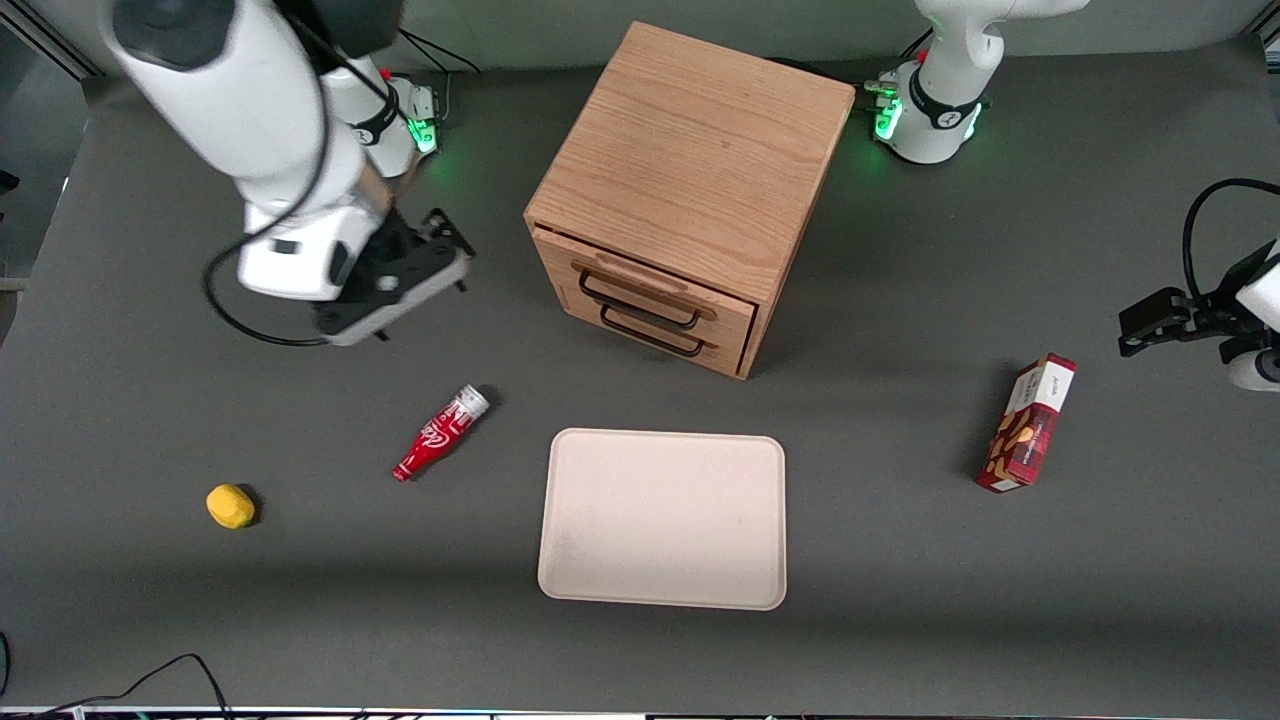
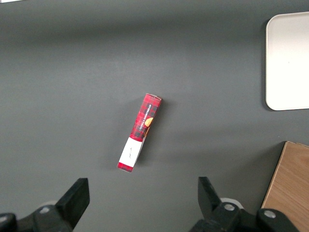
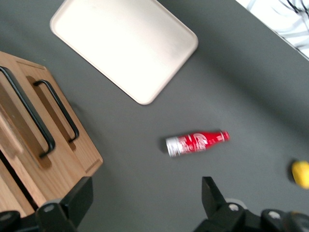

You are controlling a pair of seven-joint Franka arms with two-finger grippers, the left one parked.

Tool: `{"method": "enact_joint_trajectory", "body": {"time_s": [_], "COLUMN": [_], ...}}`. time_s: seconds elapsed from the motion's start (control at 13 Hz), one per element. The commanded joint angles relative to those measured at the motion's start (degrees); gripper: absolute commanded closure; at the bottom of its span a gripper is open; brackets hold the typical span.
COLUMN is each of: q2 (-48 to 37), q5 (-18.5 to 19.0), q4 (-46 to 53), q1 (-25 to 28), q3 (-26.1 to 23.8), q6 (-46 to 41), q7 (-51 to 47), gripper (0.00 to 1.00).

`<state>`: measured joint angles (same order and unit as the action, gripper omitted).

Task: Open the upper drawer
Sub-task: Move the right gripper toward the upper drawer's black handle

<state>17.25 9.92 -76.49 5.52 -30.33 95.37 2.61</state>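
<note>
The light oak cabinet stands at the middle of the table, its front facing the front camera. The upper drawer is shut, with its black loop handle just above the lower drawer's handle. Both handles show in the right wrist view: the upper one and the lower one. My gripper hangs above the table beside the cabinet, toward the working arm's end, apart from the handles. Its fingers are open wide and empty.
A beige tray lies in front of the cabinet, nearer the front camera. A red bottle lies on its side beside the tray, below my gripper. A yellow object sits farther toward the working arm's end. A red box stands toward the parked arm's end.
</note>
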Motion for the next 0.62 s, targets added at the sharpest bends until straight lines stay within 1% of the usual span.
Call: {"method": "enact_joint_trajectory", "body": {"time_s": [0.0, 0.15, 0.38, 0.54], "q2": [6.1, 10.3, 16.0, 19.1], "q5": [4.0, 4.2, 4.1, 4.1], "q4": [2.5, 2.4, 2.1, 1.9], "q1": [1.5, 1.6, 1.7, 1.8], "q3": [-3.7, -6.7, -9.8, -11.3], "q6": [4.5, 7.2, 13.0, 14.0], "q7": [1.5, 1.6, 2.0, 3.4], "gripper": [0.0, 0.0, 0.0, 0.0]}}
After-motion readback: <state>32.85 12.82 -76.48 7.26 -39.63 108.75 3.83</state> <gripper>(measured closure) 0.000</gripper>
